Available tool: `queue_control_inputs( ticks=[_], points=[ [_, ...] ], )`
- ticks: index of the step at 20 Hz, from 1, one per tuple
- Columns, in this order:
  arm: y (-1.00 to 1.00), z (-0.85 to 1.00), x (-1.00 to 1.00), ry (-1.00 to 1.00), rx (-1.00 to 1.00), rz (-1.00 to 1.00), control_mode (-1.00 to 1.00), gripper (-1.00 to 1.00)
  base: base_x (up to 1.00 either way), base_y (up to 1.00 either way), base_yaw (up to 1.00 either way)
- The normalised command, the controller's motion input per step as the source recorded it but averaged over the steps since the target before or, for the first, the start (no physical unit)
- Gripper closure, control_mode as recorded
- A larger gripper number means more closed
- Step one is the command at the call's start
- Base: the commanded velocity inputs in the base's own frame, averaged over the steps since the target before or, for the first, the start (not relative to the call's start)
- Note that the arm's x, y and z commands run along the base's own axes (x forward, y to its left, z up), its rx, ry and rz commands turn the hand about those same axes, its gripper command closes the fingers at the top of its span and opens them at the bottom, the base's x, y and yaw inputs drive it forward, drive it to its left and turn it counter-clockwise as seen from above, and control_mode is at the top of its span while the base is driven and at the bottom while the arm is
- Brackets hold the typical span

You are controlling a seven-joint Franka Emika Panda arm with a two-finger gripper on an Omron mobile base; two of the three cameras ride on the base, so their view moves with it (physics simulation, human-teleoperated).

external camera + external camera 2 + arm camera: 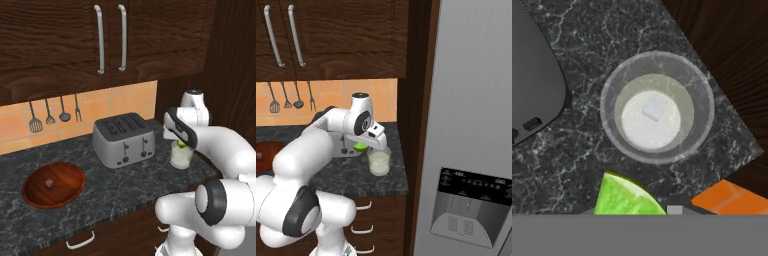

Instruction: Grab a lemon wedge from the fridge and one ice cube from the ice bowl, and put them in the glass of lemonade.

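The lemon wedge (626,197) is held pinched between the closed jaws of the gripper (363,145), just beside the glass of lemonade (379,162), which stands on the dark stone counter (130,187) near its right end, between the silver toaster (124,138) and the dark wood panel beside the fridge (476,125).

The main risk judged from here is a miss on release. In the hand view the wedge sits toward the bottom edge while the glass mouth lies above it in that picture, so the wedge may not be centred over the opening; it could strike the rim and bounce onto the counter. A descent that is too low could also push the tumbler over or slide it toward the counter edge, since the glass is light and stands close to that edge. A splash is possible if the wedge is dropped from high up.

The wedge is seen as a bright lime-green slice with a paler curved edge, small against the gripper. A small pale ice cube (654,108) is seen already floating in the creamy liquid. Farther left, the ice bowl (53,184) rests on the counter with a tiny lump at its centre.
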Motion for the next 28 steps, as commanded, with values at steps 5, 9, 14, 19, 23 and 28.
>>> queue_control_inputs(
  ticks=[5,9,14,19,23,28],
  points=[
    [0.00,-0.17,0.15,0.00,-0.01,0.00,-1.00,1.00,0.00,0.00,0.00],
    [-0.09,-0.01,0.20,0.00,0.00,0.00,-1.00,1.00,0.00,0.00,0.00],
    [-0.34,0.00,0.03,0.00,0.02,-0.05,-1.00,1.00,0.00,0.00,0.00],
    [-0.07,0.00,0.23,0.01,0.06,-0.06,-1.00,1.00,0.00,0.00,0.00],
    [0.18,0.00,0.54,0.01,0.00,-0.05,-1.00,1.00,0.00,0.00,0.00],
    [-0.02,0.00,0.04,-0.01,0.00,-0.02,-1.00,1.00,0.00,0.00,0.00]
  ],
)
